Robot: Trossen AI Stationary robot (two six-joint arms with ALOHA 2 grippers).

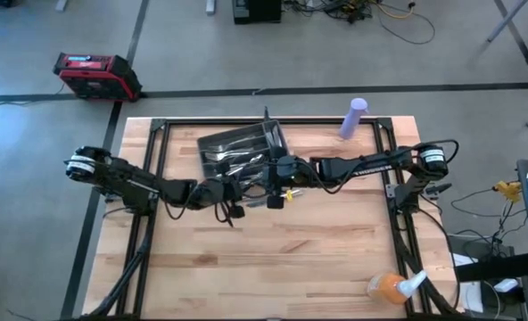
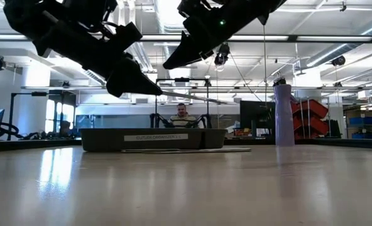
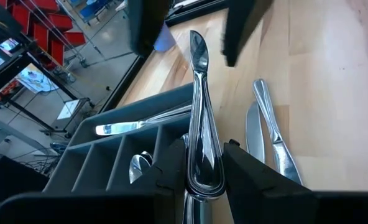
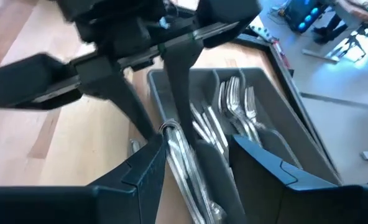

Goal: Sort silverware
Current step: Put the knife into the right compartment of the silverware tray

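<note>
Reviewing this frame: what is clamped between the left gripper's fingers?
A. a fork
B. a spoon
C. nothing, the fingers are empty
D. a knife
D. In the left wrist view the left gripper is shut on a knife, whose plain rounded blade points away from the fingers, above the dark tray and two more pieces lying on the table.

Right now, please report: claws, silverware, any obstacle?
Left claw shut on a knife, raised beside the tray. Right claw open around its blade tip. Two more pieces lie on the wood below.
</note>
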